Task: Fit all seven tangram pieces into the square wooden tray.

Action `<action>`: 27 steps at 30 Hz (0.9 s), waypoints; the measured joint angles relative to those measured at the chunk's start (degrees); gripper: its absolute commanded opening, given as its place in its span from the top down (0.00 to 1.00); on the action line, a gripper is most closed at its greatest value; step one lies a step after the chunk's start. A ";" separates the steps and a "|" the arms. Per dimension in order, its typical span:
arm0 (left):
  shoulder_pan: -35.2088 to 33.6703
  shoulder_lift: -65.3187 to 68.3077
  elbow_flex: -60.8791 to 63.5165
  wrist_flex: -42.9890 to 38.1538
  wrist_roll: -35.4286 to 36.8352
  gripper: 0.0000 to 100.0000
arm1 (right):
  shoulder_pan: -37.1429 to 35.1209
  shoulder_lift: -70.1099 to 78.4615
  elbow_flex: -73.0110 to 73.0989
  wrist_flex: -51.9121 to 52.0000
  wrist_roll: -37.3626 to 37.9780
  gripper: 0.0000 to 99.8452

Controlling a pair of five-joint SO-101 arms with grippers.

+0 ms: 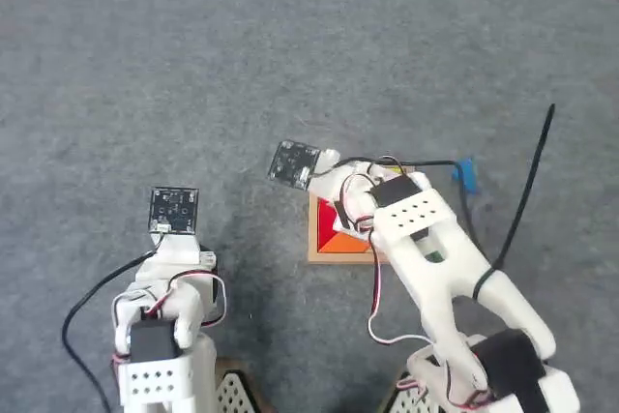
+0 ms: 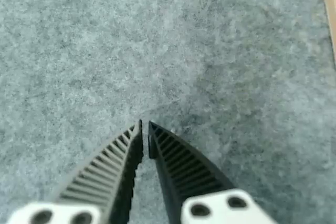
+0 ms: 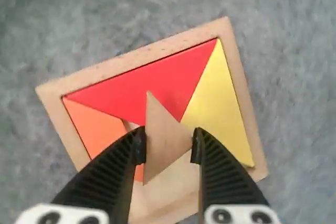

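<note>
Grey felt covers the worktop, and the square wooden tray lies just right of centre in the high view, partly under the right arm, which comes in from the lower right corner. In the right wrist view a large red triangle lies flat in the tray beside a large yellow triangle, their shorter edges meeting, and an orange piece lies along the red one's other side. The right gripper is over the tray and pinches a plain wood-coloured triangle between its two fingers, the triangle's point lying over the red piece. A small blue piece lies on the felt to the upper right of the tray, apart from it, next to a black cable. At the lower left of the high view the left arm is well apart from the tray; the left gripper hangs over bare felt with its fingers almost together, only a narrow slit between the tips and nothing in them.
</note>
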 measured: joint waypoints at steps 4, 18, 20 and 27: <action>0.00 0.00 0.00 0.00 0.00 0.98 | 0.00 0.00 0.00 0.18 4.13 0.93; 0.00 0.00 0.00 0.00 0.00 0.98 | 0.00 0.00 0.00 1.76 1.14 0.78; 0.00 0.00 0.00 0.00 0.00 0.98 | 0.00 0.00 0.00 1.76 0.79 0.78; 0.00 0.00 0.00 0.00 0.00 0.98 | 0.00 -0.26 0.00 1.76 -1.41 0.90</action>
